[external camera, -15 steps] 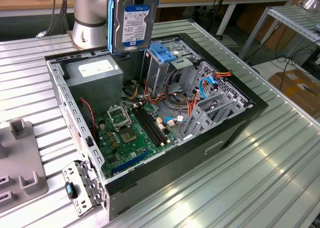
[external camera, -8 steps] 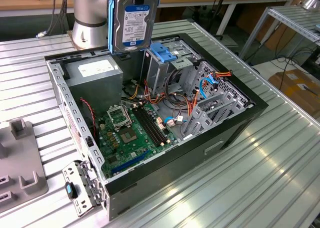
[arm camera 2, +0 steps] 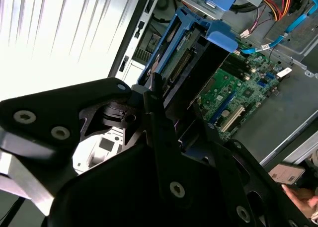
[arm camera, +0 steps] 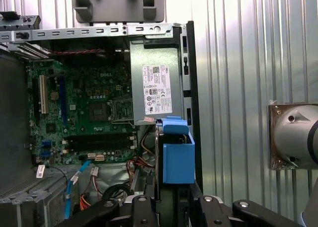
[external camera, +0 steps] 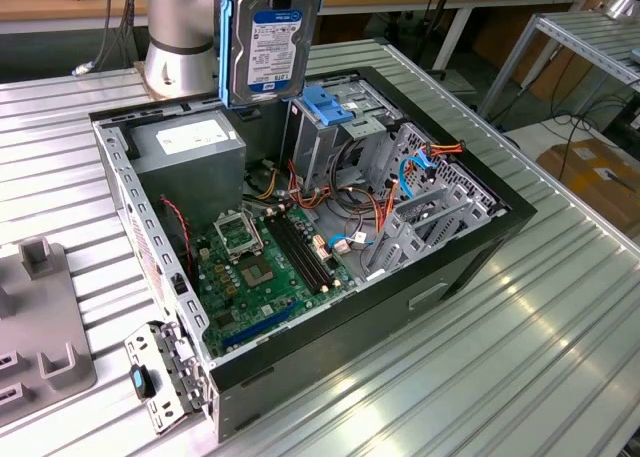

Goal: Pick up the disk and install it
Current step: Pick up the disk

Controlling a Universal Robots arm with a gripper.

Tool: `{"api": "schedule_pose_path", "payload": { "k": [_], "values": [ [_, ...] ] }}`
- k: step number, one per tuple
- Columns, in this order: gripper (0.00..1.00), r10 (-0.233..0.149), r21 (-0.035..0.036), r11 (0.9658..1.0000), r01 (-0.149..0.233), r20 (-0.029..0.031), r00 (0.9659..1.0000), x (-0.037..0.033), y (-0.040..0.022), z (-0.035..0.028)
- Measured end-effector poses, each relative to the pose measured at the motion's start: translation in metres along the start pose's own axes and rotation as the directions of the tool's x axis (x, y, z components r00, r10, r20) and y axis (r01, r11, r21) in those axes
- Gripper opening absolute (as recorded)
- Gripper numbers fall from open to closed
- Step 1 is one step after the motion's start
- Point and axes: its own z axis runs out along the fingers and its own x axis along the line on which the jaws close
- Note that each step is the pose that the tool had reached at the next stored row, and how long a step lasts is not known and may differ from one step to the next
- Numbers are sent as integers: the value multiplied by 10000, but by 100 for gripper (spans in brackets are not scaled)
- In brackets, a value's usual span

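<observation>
Gripping: fingers (arm camera 2: 160,132) narrow, clamped on the upper end of the disk (arm camera 2: 181,70). The gripper (arm camera 2: 176,100) takes that end only, so the rest of the body hangs free below.
Disk: upright on edge in the air (external camera: 272,42), touching nothing but the fingers. Its label faces the exterior view.
Carrier: blue frame (arm camera: 178,157) around the disk, seen end-on in the first wrist view. My read is that the edge-down hold suits a straight descent.
Position: over the back of the case, above the gap between PSU and cage.
Cage: blue-topped (external camera: 335,105), below the disk toward the exterior view's right. The disk is not in it.
PSU: grey box (arm camera: 156,90) against the case wall, below the disk toward the exterior view's left.
Board: green (external camera: 265,267), flat on the case floor, well below the disk.
Case: black (external camera: 400,307), lying on its side with the open face up, which looks meant to give the arm access from above.
Table: ribbed metal (external camera: 520,357) under the case, with the arm base (external camera: 180,37) behind it.
Status: pick-up looks done, install not yet.
</observation>
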Motion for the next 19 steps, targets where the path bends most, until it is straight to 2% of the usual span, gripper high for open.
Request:
{"api": "schedule_pose_path", "payload": {
  "k": [3, 8, 19],
  "values": [
    [35, -1, 0, 10000, 1, 0, 10000, 0, -11, 0],
    [35, 0, 0, 10000, 0, 0, 10000, -8, -141, 2],
    [35, 0, -1, 10000, 0, 0, 10000, 12, -152, 4]
  ]
}}
